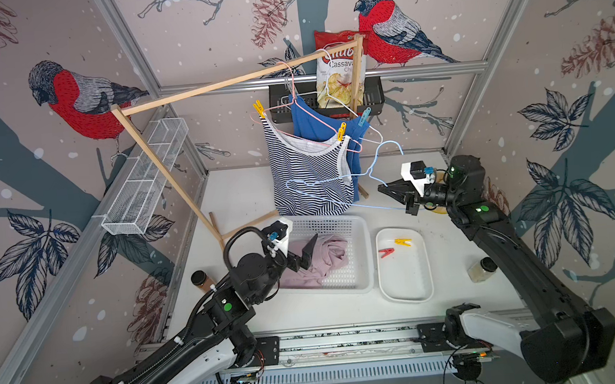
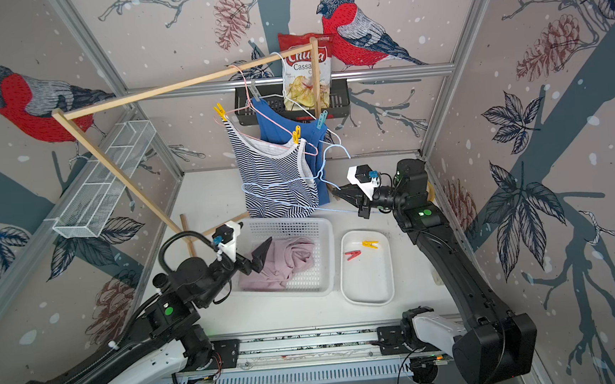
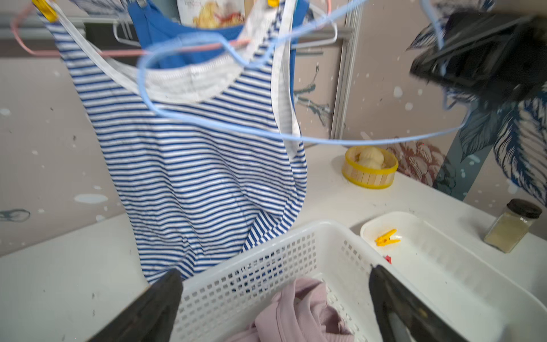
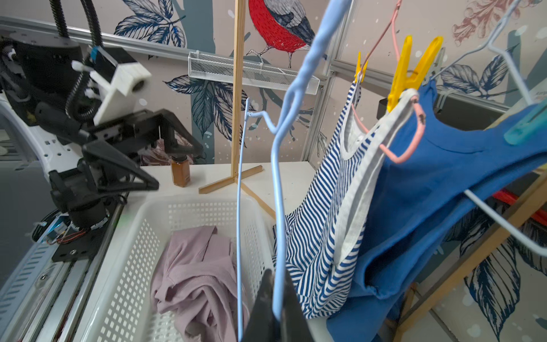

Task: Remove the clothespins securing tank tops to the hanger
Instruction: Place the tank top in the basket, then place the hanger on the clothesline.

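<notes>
In both top views my left end effector hangs wide open over the basket, just above the crumpled pink top and well apart from every clipped pin. My right end effector is clamped on the bare blue hanger, near the striped top. That top carries a left yellow pin and a right yellow pin, one on each strap. A teal pin grips the blue top behind it. A loose yellow pin and a red pin lie apart in the tray. From the left wrist, the black fingers stand far apart with the pink top below them. From the right wrist, the jaws pinch the blue wire, and the right yellow pin stands upright on the white-trimmed strap where the pink hanger bends.
</notes>
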